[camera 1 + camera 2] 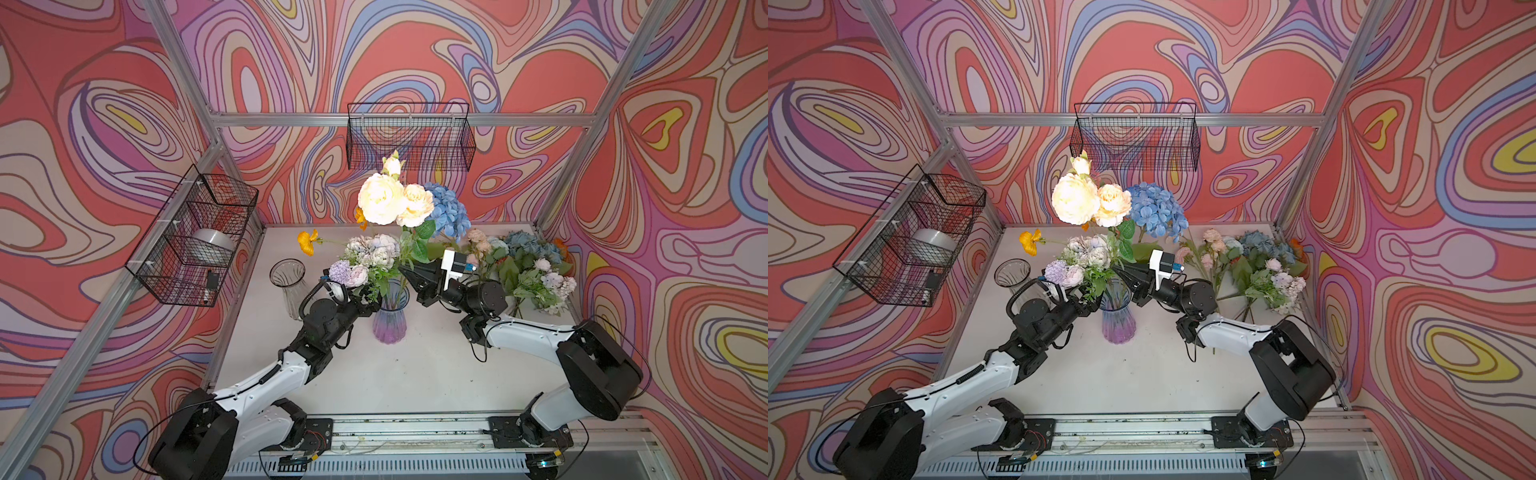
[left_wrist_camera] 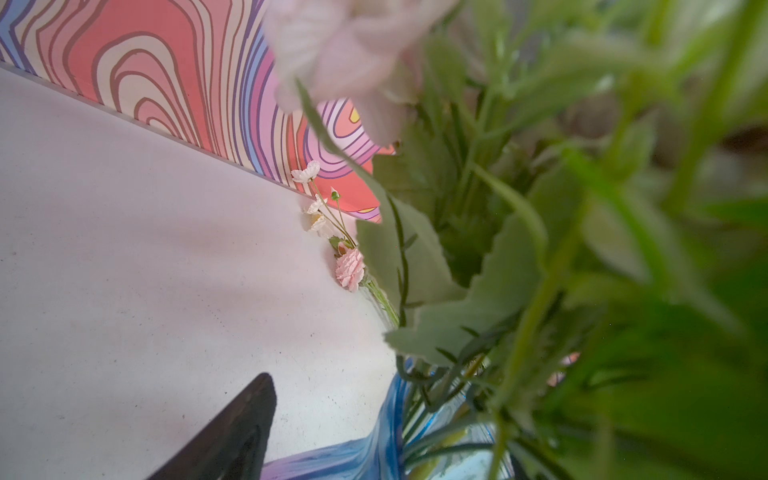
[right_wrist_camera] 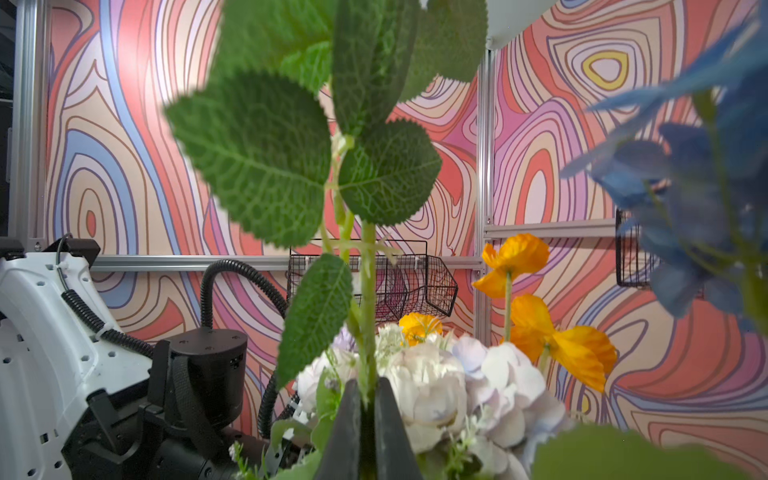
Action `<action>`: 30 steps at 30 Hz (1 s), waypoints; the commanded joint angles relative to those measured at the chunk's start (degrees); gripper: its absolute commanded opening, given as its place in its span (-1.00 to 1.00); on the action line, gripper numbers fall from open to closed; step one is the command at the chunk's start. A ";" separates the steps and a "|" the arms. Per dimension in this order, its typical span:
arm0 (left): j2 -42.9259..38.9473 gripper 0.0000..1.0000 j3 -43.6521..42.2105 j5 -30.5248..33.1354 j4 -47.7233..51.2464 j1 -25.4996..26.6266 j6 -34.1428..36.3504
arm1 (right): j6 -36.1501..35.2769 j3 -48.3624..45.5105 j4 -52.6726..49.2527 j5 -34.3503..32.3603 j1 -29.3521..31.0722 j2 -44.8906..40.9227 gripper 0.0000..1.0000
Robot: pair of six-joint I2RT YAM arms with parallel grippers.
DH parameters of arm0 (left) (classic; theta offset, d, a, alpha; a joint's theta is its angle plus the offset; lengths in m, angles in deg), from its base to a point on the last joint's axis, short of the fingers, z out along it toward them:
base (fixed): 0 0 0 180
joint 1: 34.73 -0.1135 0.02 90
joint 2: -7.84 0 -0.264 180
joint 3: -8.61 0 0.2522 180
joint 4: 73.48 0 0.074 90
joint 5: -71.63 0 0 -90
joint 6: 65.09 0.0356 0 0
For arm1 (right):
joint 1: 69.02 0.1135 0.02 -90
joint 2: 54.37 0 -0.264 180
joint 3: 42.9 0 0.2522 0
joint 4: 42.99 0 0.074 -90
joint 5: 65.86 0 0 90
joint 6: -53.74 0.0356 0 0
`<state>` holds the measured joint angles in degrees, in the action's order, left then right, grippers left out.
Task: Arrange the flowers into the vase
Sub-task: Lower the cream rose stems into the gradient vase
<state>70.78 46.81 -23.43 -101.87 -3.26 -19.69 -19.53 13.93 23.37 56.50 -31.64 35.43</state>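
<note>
At the far left of the white tabletop (image 1: 374, 382) stands an empty clear ribbed glass vase (image 1: 287, 286). Next to it, my left gripper (image 1: 370, 305) is buried in the foliage of a pastel lilac-and-pink flower bunch (image 1: 365, 259). Only one black finger (image 2: 232, 432) shows in the left wrist view, so I cannot tell whether its jaws grip anything. It seems placed there to steady the bunch at the rim.

In the middle stands the purple-and-blue ribbed glass vase (image 1: 390, 324). It appears to hold that bunch, orange poppies (image 1: 306, 240), cream roses (image 1: 386, 199) and a blue hydrangea (image 1: 449, 210).

From the right, my right gripper (image 3: 368, 415) is pinched tight on a green leafy stem (image 3: 368, 291) above the vase mouth, lowering it into the vase. Farthest right, loose flowers (image 1: 532, 270) lie on the table, not yet arranged.
</note>
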 commanded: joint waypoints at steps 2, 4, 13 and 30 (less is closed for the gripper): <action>-0.79 0.73 0.43 0.79 0.06 0.09 0.39 | 3.54 -1.86 5.32 -2.42 0.93 2.26 -1.00; -1.06 0.73 0.27 0.83 0.47 0.08 0.48 | 3.49 -2.83 5.35 -3.12 0.93 2.65 -1.00; -1.41 0.73 0.22 0.70 0.67 0.09 0.43 | 4.25 -7.76 5.28 -6.08 0.93 4.82 -1.00; -2.06 0.73 0.20 0.79 1.02 0.09 0.72 | 4.28 -12.67 -13.30 -6.61 0.93 -4.25 -0.27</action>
<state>69.99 46.81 -23.41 -101.02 -3.26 -19.66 -14.61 2.15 16.79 49.98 -31.05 35.15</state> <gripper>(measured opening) 0.864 0.356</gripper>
